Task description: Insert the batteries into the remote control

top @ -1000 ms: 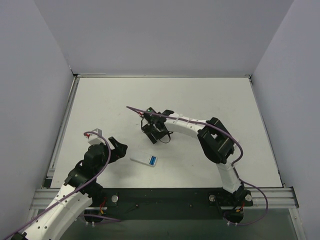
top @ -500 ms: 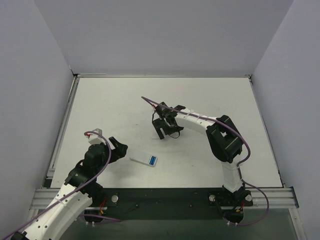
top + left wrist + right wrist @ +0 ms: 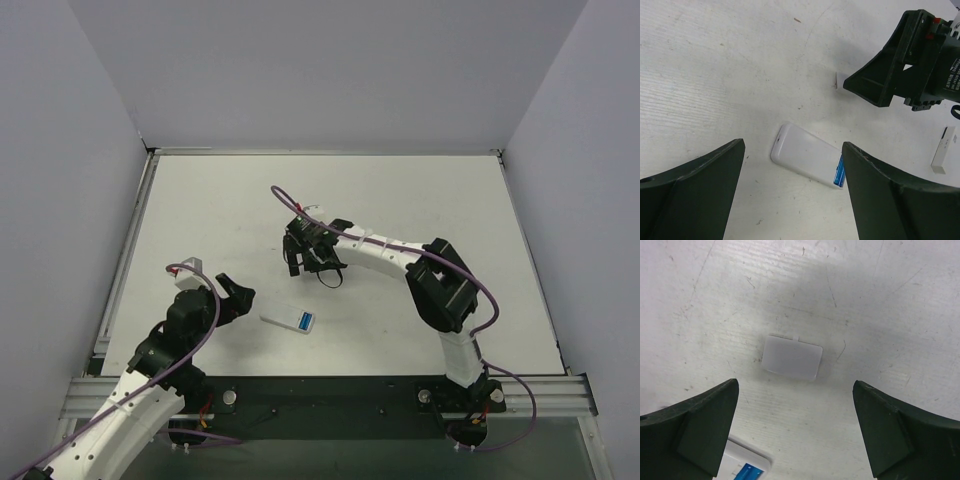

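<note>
**A:** Where is the slim white bar-shaped remote control (image 3: 285,318) lying?

**B:** Flat on the white table (image 3: 200,220), plain back up, a little below and left of centre in the overhead view. The tiny bright blue cylindrical batteries (image 3: 306,321) show at its right end.

**A:** And the left fingers (image 3: 235,295)?

**B:** Spread wide and holding nothing. They sit just left of the remote control without touching it. In the left wrist view the remote control (image 3: 807,162) lies on the table between the two dark fingers (image 3: 705,180), with the batteries (image 3: 839,170) close to the right-hand one.

**A:** What about the right fingers (image 3: 297,258)?

**B:** Released too, parted wide above the table near the middle of the overhead view, up and to the right of the remote control. The right wrist view shows a small white rounded-rectangle plastic cover (image 3: 792,357) lying flat on the table at mid-frame, beyond the fingers (image 3: 700,430) and touched by neither.

**A:** Is the remote control in that view as well?

**B:** Only a corner of it (image 3: 747,460), at the bottom left, with a sliver of blue battery (image 3: 747,474). It is well apart from the cover
</note>
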Available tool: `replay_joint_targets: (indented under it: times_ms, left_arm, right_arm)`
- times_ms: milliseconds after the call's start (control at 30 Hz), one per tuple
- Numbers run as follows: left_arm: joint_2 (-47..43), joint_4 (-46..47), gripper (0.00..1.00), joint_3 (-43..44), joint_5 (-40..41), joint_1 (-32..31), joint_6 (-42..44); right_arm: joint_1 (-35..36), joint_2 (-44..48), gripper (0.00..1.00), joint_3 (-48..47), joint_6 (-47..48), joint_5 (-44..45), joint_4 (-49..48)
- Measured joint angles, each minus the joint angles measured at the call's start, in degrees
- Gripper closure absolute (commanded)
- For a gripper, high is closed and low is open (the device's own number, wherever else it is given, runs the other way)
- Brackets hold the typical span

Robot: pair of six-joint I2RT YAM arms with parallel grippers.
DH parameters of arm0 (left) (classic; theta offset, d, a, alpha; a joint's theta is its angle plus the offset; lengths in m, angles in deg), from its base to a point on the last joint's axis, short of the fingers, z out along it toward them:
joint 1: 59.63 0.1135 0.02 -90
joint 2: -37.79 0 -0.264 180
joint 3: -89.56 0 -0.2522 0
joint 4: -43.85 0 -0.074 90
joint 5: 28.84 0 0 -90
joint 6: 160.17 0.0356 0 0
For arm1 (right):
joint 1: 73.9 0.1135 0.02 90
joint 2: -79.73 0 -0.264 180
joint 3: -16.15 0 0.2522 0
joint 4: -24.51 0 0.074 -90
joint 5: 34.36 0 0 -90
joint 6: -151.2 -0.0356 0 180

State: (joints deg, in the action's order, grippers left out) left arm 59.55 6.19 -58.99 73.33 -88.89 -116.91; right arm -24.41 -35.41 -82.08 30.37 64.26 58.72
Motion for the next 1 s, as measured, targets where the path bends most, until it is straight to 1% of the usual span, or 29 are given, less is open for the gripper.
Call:
replay_joint_targets:
  times_ms: [167, 433, 533, 567, 633, 667, 867, 1000]
  left_arm:
    - [-0.7, 0.0, 0.11, 0.0, 0.0, 0.0, -0.3]
    - [-1.0, -0.1, 0.11, 0.0, 0.0, 0.0, -0.7]
    - [-1.0, -0.1, 0.11, 0.0, 0.0, 0.0, -0.8]
    - [-1.0, -0.1, 0.11, 0.0, 0.0, 0.0, -0.9]
    - [-1.0, -0.1, 0.11, 0.0, 0.0, 0.0, -0.9]
    - [-1.0, -0.1, 0.11, 0.0, 0.0, 0.0, -0.9]
    - [-0.9, 0.1, 0.11, 0.0, -0.1, 0.0, -1.0]
    - [-0.9, 0.1, 0.11, 0.0, -0.2, 0.0, -1.1]
  right_arm:
    - [0.1, -1.7, 0.13, -1.5, -2.7, 1.4, -0.8]
    - [0.1, -5.2, 0.2, -1.8, -4.2, 2.5, -0.9]
    - [0.1, -5.3, 0.26, -1.9, -4.4, 2.6, -1.0]
    - [0.1, -5.3, 0.32, -1.9, -4.5, 2.6, -1.0]
    - [0.1, -5.3, 0.39, -1.9, -4.8, 2.6, -1.0]
    - [0.1, -5.3, 0.41, -1.9, -4.8, 2.7, -1.0]
    - [0.1, -5.3, 0.46, -1.7, -5.0, 2.9, -1.0]
    - [0.1, -4.9, 0.46, -0.7, -5.0, 3.1, -2.0]
